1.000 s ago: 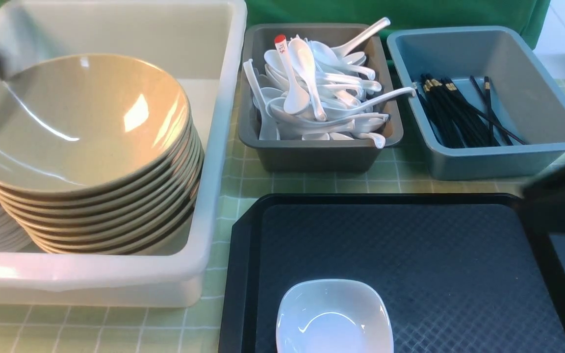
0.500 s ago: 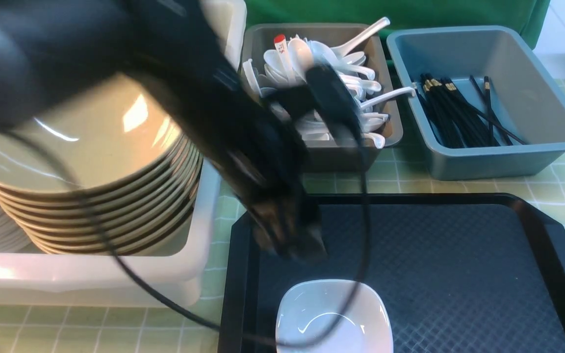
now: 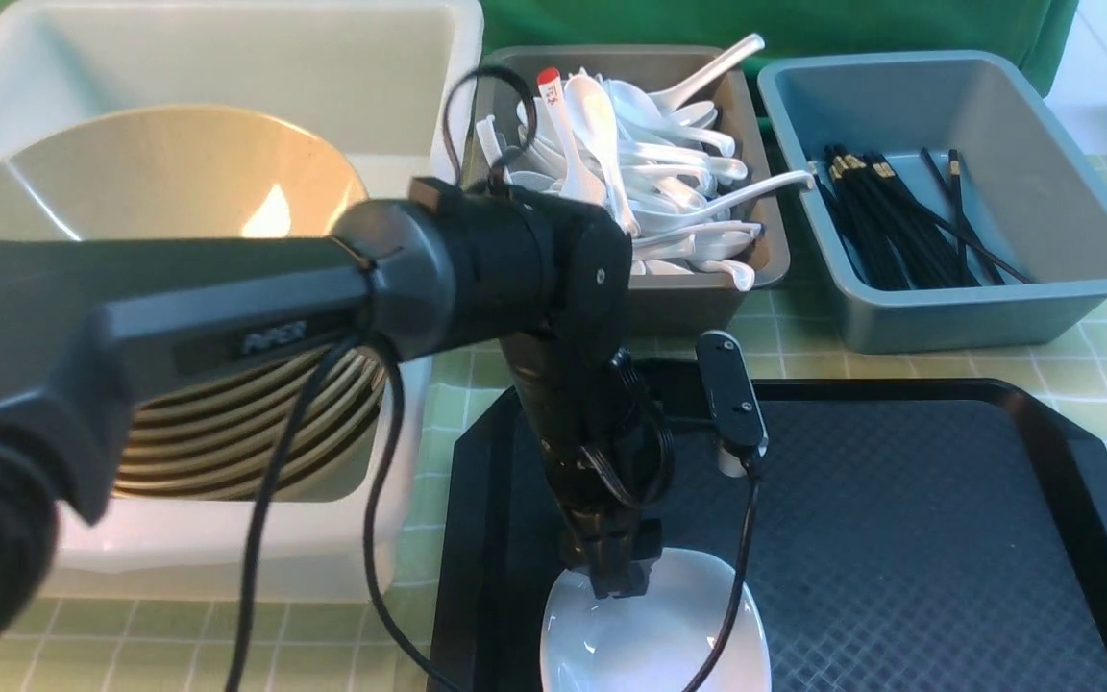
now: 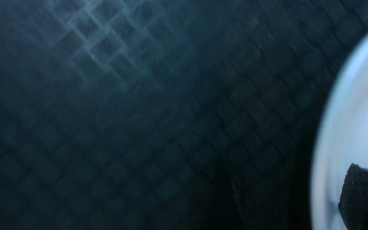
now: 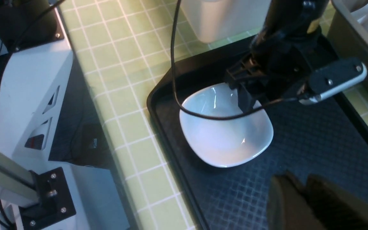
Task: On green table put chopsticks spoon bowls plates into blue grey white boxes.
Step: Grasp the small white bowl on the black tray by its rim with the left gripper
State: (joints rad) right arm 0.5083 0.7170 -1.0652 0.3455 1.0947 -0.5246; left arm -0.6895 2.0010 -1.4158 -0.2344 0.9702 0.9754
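A white plate (image 3: pixel 688 634) (image 5: pixel 222 140) rests on the black tray (image 3: pixel 899 538). My left gripper (image 3: pixel 623 581) (image 5: pixel 243 92) is down at the plate's far rim, open, with one finger (image 4: pixel 366 198) inside the plate and a gap to the rim. Tan bowls (image 3: pixel 131 183) are stacked in the white tub (image 3: pixel 438 115). The red-tipped spoon (image 3: pixel 553 106) lies with white spoons in the grey bin (image 3: pixel 707 298). Chopsticks (image 3: pixel 899 231) lie in the blue bin (image 3: pixel 996 317). My right gripper (image 5: pixel 302 191) hovers over the tray, fingers nearly together on nothing.
The left arm spans the front of the tub and the tray's left part. Its cable (image 5: pixel 174 64) hangs over the plate. Green table (image 3: pixel 803 351) shows between tray and bins. The robot's white base (image 5: pixel 27 95) stands off the table's near edge.
My left arm has swung from the tub over to the tray and come down on the plate's far rim, its jaws narrowing. The right arm has left the front view's right edge.
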